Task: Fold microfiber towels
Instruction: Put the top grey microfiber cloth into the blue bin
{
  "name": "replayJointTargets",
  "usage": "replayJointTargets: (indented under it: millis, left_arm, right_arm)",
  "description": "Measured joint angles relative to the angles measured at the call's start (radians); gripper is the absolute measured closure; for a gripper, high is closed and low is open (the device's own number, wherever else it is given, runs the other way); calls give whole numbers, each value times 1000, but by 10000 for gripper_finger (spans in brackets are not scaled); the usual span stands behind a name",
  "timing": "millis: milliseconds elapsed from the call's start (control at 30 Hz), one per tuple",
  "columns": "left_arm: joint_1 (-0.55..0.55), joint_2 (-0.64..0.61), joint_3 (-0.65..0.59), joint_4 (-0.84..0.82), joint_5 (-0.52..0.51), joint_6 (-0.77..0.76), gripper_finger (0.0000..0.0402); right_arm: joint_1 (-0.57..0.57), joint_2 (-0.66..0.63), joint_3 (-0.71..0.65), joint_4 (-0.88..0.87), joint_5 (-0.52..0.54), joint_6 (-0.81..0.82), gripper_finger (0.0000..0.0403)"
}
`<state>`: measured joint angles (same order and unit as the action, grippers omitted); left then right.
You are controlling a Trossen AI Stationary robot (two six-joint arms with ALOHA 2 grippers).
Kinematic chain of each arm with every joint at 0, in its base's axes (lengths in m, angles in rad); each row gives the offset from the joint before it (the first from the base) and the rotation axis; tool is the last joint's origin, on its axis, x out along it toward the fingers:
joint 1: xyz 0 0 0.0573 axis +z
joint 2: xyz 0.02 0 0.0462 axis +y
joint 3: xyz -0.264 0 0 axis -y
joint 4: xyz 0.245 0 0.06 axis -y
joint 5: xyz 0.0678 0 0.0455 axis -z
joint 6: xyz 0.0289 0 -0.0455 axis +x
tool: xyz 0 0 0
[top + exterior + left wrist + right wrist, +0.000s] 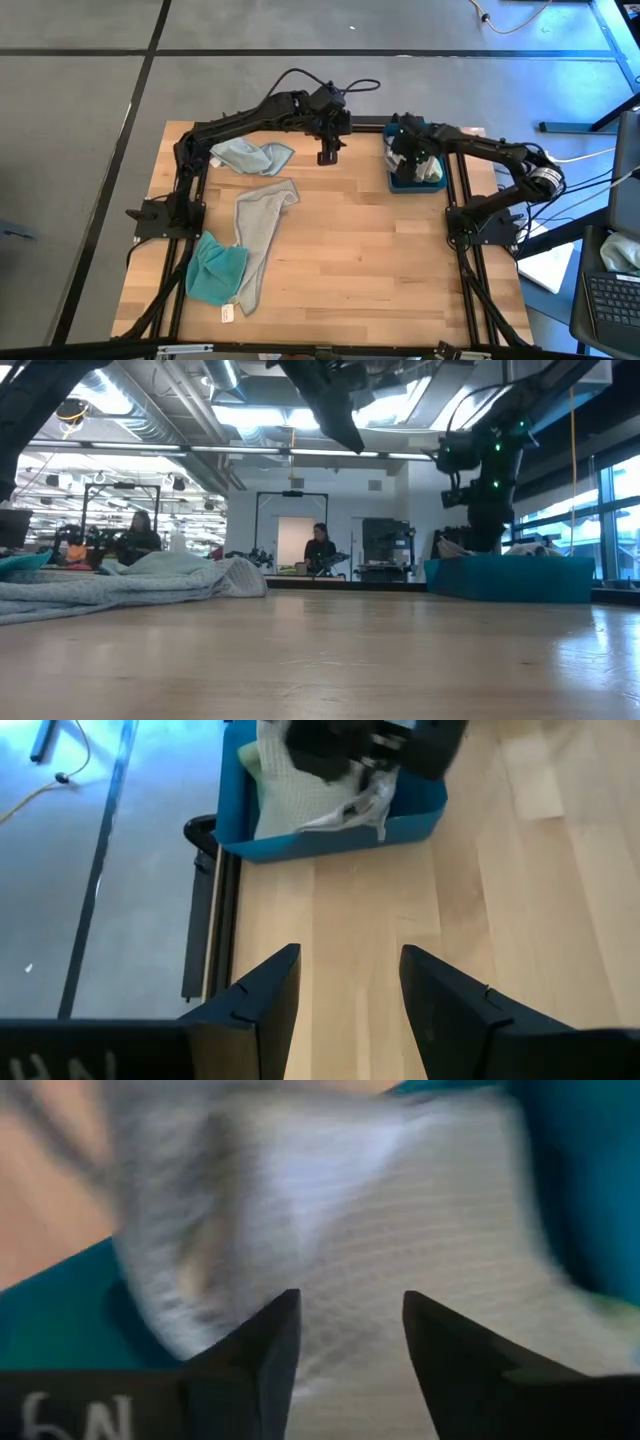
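Observation:
Three microfiber towels lie on the wooden table's left half: a pale blue one (250, 155) crumpled at the far side, a long grey one (262, 225) in the middle, and a teal one (215, 270) bunched near the front. More towels (290, 790) sit in the blue tray (400, 185) at the far right. My right gripper (350, 1295) points down into the tray, open, over a pale towel (400, 1200). My left gripper (348, 952) hangs open above bare wood at the far middle (328, 152), with nothing between its fingers. My right gripper comes at the pale towel in the tray from above, its fingers spread over the cloth. Whether the fingertips touch the cloth I cannot tell.
A white tag (227, 313) lies at the grey towel's near end. Bare wood (380, 260) spans the table's middle and right. The arms' black frames run along both side edges. In the low view, people sit far back in the room (320, 550).

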<state>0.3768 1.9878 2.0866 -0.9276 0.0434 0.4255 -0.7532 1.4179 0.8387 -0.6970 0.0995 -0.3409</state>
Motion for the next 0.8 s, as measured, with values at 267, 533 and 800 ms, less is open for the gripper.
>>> replayJointTargets:
  millis: [267, 533, 800]
  left_arm:
    - [3, 0, 0, 5, 0, 0, 237]
    - [3, 0, 0, 7, 0, 0, 237]
    - [17, 0, 0, -1, 0, 0, 237]
  right_arm:
    - [12, 30, -78, -161, -30, -8, 252]
    - [12, 29, -8, -190, -53, 7, 253]
    - [13, -23, 198, -314, 78, 71, 253]
